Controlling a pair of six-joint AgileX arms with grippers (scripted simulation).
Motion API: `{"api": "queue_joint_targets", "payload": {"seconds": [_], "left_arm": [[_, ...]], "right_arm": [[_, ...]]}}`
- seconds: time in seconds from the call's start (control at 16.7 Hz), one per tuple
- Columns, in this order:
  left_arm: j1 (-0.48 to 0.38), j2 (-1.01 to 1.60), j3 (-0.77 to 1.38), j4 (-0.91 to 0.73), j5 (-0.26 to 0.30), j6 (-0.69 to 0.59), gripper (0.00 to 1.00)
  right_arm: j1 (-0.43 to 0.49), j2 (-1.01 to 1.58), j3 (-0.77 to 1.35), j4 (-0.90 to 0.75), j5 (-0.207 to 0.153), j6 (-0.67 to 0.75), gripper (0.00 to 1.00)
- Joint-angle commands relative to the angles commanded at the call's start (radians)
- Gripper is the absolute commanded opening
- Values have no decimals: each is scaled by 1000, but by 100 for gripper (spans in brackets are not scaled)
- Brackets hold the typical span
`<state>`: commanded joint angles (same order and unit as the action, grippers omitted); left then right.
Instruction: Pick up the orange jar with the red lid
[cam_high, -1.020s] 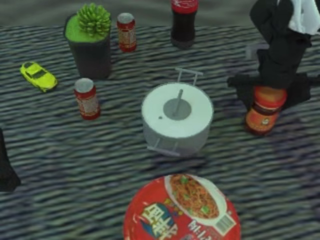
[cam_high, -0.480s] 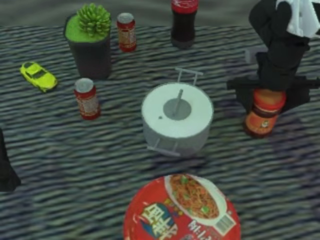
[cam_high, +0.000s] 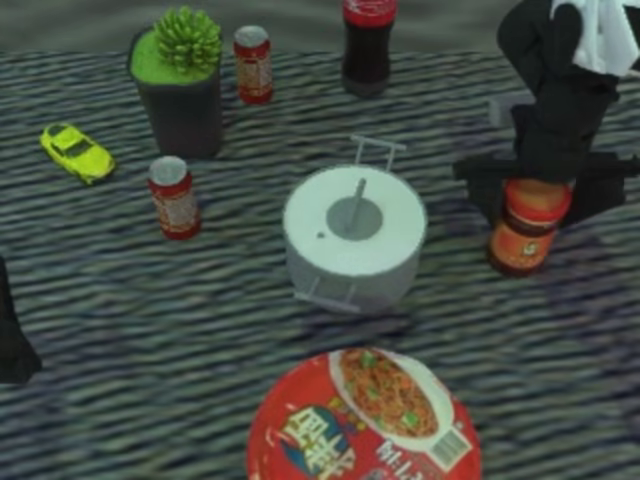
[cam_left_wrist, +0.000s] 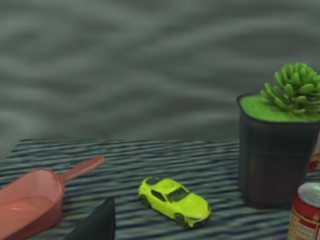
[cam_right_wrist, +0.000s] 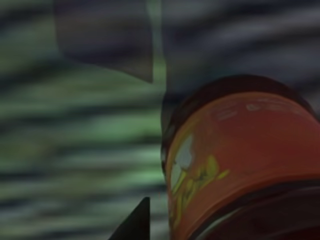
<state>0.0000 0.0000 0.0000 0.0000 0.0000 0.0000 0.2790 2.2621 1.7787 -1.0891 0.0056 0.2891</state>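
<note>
Still on the table: round orange jar (cam_high: 527, 228).

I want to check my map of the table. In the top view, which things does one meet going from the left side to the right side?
Yellow toy car → potted plant → red soda can at the back → white round pot → orange jar with the red lid, with the right gripper over it.

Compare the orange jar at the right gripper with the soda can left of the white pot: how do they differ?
The orange jar is squat and wide with a red-orange lid; the soda can is slim with a silver top. The jar sits under the right gripper at the table's right; the can stands free, left of the white pot. Both stand upright and are reddish.
</note>
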Motion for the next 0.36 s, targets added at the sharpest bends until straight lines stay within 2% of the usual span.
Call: {"api": "queue_joint_targets", "payload": {"seconds": [0.36], "left_arm": [[0, 0, 0, 0, 0, 0, 100]], "right_arm": [[0, 0, 0, 0, 0, 0, 100]]}}
